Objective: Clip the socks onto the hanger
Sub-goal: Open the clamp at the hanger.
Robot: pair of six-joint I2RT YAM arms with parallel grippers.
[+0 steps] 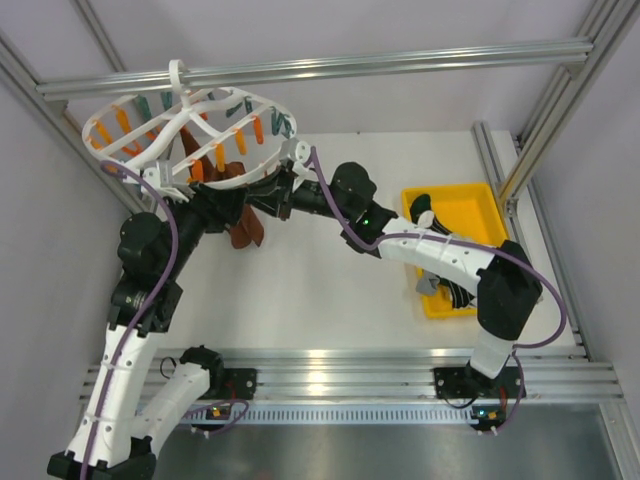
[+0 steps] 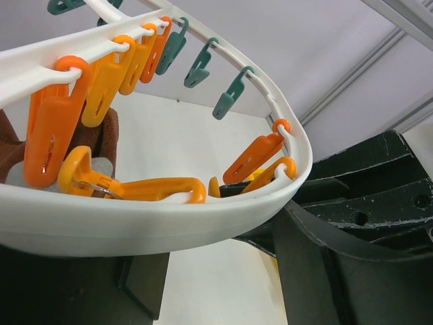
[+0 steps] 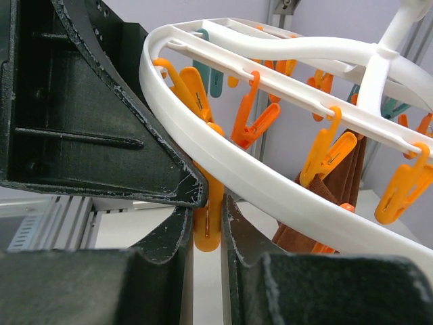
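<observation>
The white round hanger [image 1: 185,120] hangs by its hook from the top bar, with orange and teal clips dangling. A brown sock [image 1: 245,228] hangs from it, pinned by an orange clip [image 3: 331,159]. Under the ring's near rim both grippers meet. My right gripper [image 3: 208,211] is shut on an orange clip [image 3: 208,233] that hangs below the rim [image 3: 223,162]. My left gripper [image 2: 216,284] stands open with only the table showing between its fingers, and the hanger rim [image 2: 169,220] crosses just above them. More socks [image 1: 440,285] lie in the yellow tray.
The yellow tray [image 1: 470,205] sits at the right of the table under my right arm. The aluminium frame bar [image 1: 400,62] runs across the back, with uprights at both sides. White table [image 1: 330,290] lies open between the arms.
</observation>
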